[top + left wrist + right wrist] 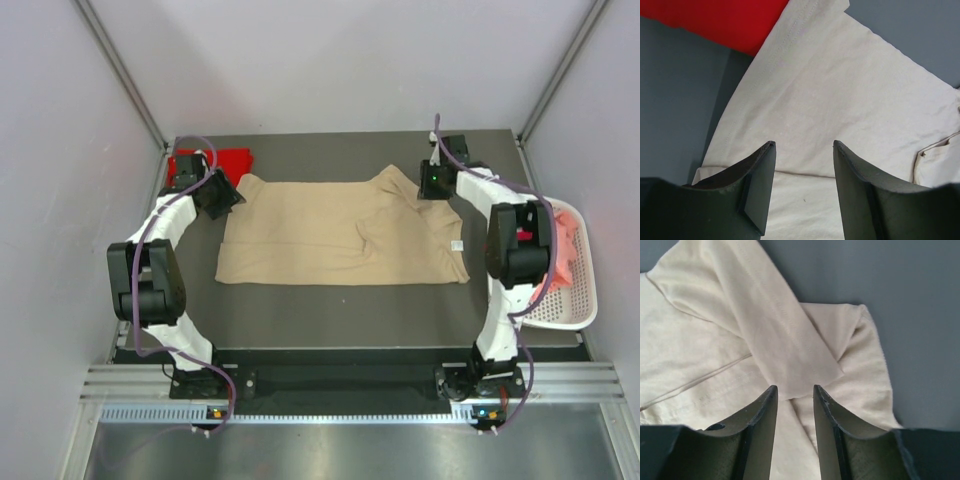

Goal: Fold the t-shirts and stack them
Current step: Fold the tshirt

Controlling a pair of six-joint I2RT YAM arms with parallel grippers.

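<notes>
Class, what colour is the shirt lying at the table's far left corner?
The shirt is bright red; the top view shows it best.

**Tan t-shirt** [330,235]: plain beige cloth spread nearly flat across the middle of the table [330,310]. A stitched flap at its far right corner is folded inward, and the cloth is creased near the centre.

**Red t-shirt** [228,160]: bright and compact, at the far left corner, meeting the tan shirt's edge.

**Pink t-shirt** [567,245]: crumpled in the basket [585,310] at right.
</notes>
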